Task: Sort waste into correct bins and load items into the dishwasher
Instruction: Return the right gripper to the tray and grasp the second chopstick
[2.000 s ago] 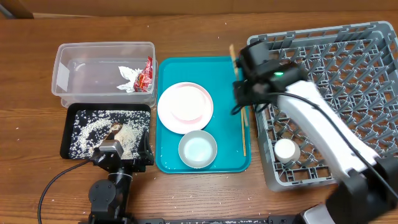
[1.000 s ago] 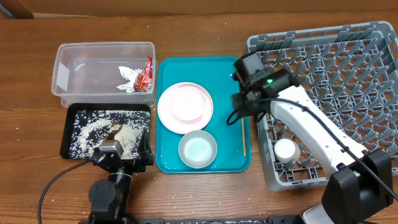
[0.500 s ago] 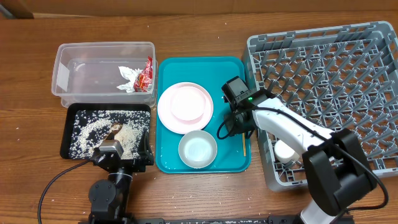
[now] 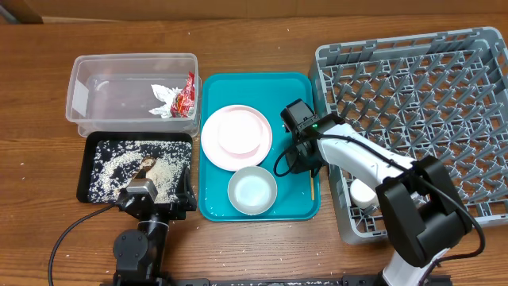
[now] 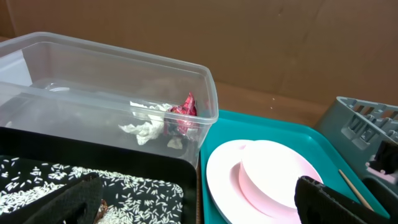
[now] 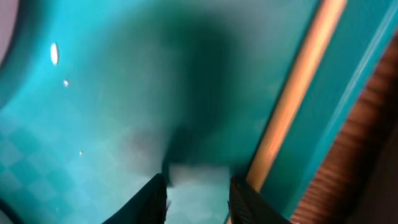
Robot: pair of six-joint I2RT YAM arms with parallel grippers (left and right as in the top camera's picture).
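- Overhead: the clear tub (image 4: pixel 133 75) at far left holds a crumpled tissue (image 4: pixel 164 99) and a red wrapper (image 4: pixel 185 95), both near its right wall.
- The black tray (image 4: pixel 86 163) sits just in front of the tub, strewn with rice (image 4: pixel 111 165), with a brown scrap (image 4: pixel 147 168) near the middle.
- Left gripper (image 4: pixel 151 199) sits at the black tray's front edge, fingers wide apart, holding nothing.
- Teal tray (image 4: pixel 216 87) in the middle carries a plate (image 4: pixel 236 137) and, in front of it, a bowl (image 4: pixel 252 191).
- Chopstick (image 4: pixel 311 181) lies along the teal tray's right edge, its far part hidden under the right arm.
- Right gripper (image 4: pixel 298 157) is low over the teal tray floor; the wrist view is blurred, fingertips (image 6: pixel 155 199) slightly apart with nothing clamped and the chopstick just beside one.
- Dish rack (image 4: pixel 429 103) at right has a cup (image 4: pixel 363 192) in its front-left corner, partly covered by the arm.
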